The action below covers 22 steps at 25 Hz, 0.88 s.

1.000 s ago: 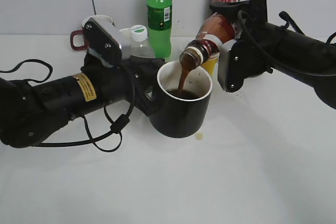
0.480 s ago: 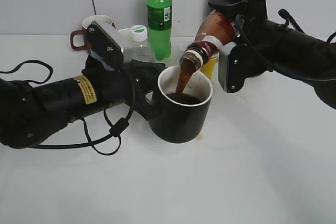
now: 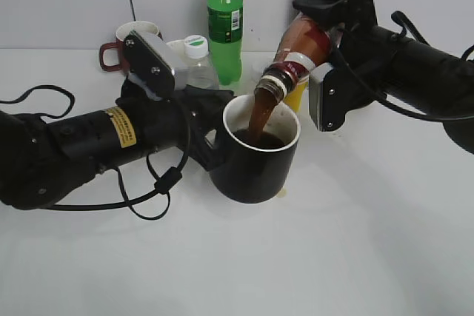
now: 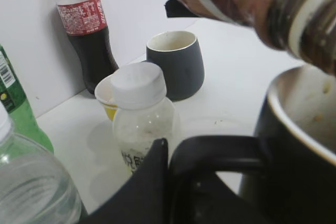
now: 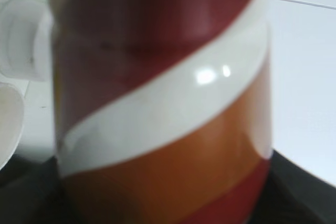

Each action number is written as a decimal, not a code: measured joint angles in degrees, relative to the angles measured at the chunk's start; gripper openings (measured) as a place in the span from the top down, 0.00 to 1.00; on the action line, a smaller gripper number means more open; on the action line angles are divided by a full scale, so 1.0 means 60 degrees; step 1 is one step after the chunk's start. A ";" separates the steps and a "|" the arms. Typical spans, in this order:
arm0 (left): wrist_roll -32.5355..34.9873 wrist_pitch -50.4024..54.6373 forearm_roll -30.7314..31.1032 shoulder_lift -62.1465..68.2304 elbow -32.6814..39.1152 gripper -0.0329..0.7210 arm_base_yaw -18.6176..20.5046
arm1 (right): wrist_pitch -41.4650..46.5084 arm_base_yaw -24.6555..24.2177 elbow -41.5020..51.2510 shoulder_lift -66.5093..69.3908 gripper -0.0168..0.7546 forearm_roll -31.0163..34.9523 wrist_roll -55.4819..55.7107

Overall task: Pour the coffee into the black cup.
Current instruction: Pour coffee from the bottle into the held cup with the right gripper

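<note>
A black cup (image 3: 255, 160) with a white inside stands at the table's middle. My left gripper (image 3: 209, 135) is shut on its handle (image 4: 220, 148). My right gripper (image 3: 326, 35) is shut on a brown coffee bottle (image 3: 296, 53), tilted mouth-down over the cup. A brown stream runs from the bottle mouth (image 3: 269, 86) into the cup, which holds dark coffee. In the left wrist view the bottle neck (image 4: 294, 19) hangs above the cup rim (image 4: 299, 124). The right wrist view is filled by the bottle's label (image 5: 157, 103).
A green bottle (image 3: 224, 20), a clear white-capped bottle (image 3: 196, 61), a cola bottle (image 4: 86, 35), a red-handled mug (image 3: 122, 42), a grey cup (image 4: 176, 61) and a yellow cup (image 3: 296, 94) stand behind. A coffee drop (image 3: 281, 192) lies by the black cup.
The right gripper has raised and tipped the coffee bottle more steeply. The stream keeps running and the coffee level in the cup has risen. The cup has shifted slightly nearer.
</note>
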 joint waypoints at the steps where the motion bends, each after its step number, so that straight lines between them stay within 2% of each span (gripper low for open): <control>1: 0.0000 0.0012 0.0001 0.0000 0.0000 0.91 0.0000 | -0.0044 0.0000 0.0000 0.0000 0.33 0.0003 -0.0030; 17: 0.0000 0.0023 0.0010 0.0000 0.0006 0.91 0.0000 | -0.0169 0.0000 -0.0010 0.0000 0.33 0.0043 -0.0046; 22: 0.0000 0.0031 0.0010 0.0000 0.0038 0.91 0.0000 | -0.0169 0.0000 -0.0010 0.0000 0.33 0.0062 0.0501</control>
